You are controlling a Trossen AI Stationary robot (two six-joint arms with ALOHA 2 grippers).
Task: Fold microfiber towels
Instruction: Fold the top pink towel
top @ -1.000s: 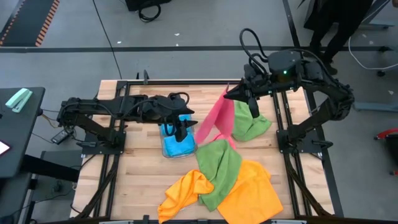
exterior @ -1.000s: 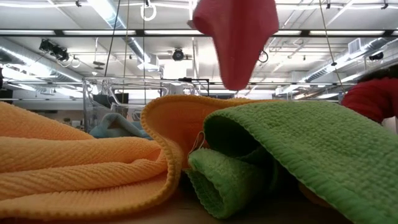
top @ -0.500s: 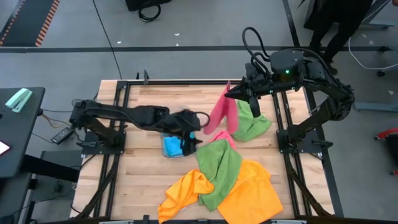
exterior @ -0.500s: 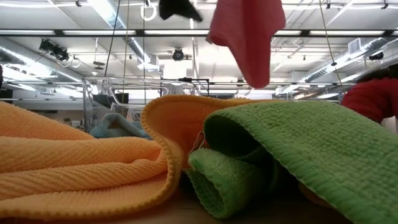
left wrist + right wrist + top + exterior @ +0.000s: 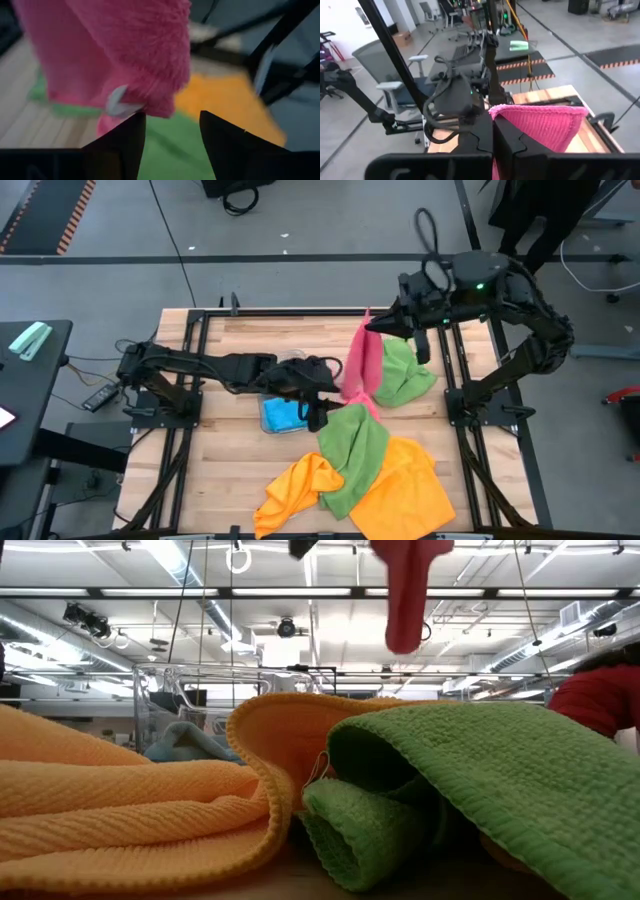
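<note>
A pink towel [image 5: 358,365] hangs in the air over the table's far middle, and my right gripper [image 5: 372,328] is shut on its top. My left gripper [image 5: 330,388] stands open at the towel's lower corner [image 5: 150,102], which bears a white tag [image 5: 119,102]; in the left wrist view the corner hangs just past the two fingertips. On the table lie a blue towel [image 5: 283,416], two green towels [image 5: 405,375] [image 5: 352,445] and two orange towels [image 5: 300,485] [image 5: 405,490], the orange ones and one green one heaped and overlapping near the front edge. My right gripper pinches the pink towel's top corner [image 5: 520,122] between its two shut fingers, coming nearly level from the table's right side. The towel hangs slack below the fingers, lifted clear of the table. Whether my left gripper touches the lower corner, I cannot tell.
The blue towel lies in a clear plastic tray [image 5: 160,700] left of the middle. The heap of green and orange towels [image 5: 430,780] fills the near right part of the table. Bare wood [image 5: 230,470] shows at the near left. Dark frame rails run along both sides.
My left gripper has gone from above the blue towel toward the table's right edge, up to the pink towel's lower corner, sinking a little. The pink towel's lower end has risen, as the low view shows.
</note>
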